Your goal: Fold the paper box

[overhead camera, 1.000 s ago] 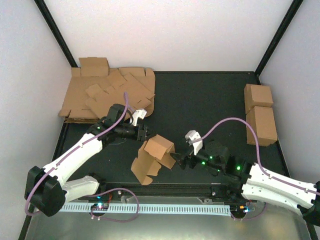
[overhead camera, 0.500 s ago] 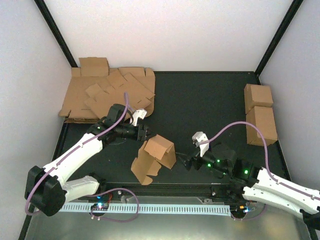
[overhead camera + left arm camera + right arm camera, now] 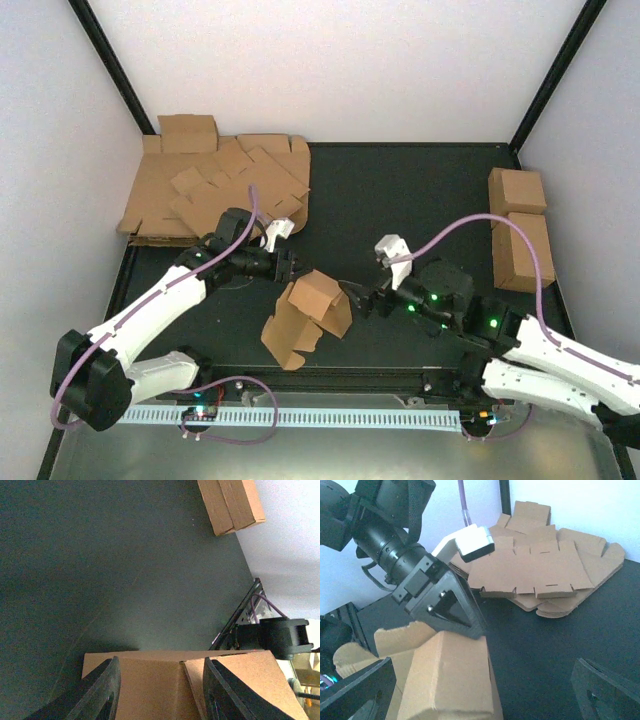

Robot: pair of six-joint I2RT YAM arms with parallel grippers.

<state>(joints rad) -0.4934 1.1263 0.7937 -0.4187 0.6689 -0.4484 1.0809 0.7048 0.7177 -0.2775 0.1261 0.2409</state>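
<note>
The paper box [image 3: 318,297] is a partly folded brown cardboard piece standing on the black mat, with loose flaps [image 3: 285,335] hanging toward the near edge. My left gripper [image 3: 288,270] reaches in from the left and is shut on its upper folded part. In the left wrist view the cardboard [image 3: 150,685] fills the space between the fingers [image 3: 102,690]. My right gripper [image 3: 358,298] hovers just right of the box, open and empty. In its own view the box [image 3: 445,675] sits between its wide-spread jaws, below the left gripper [image 3: 445,605].
A heap of flat cardboard sheets [image 3: 215,190] lies at the back left, seen also in the right wrist view [image 3: 545,565]. Two finished brown boxes [image 3: 520,230] stand by the right wall [image 3: 230,505]. Black frame posts rise at the back corners.
The right gripper drew back from the box's right side, then came forward again higher above the table, still open. The left gripper and the box stayed put.
</note>
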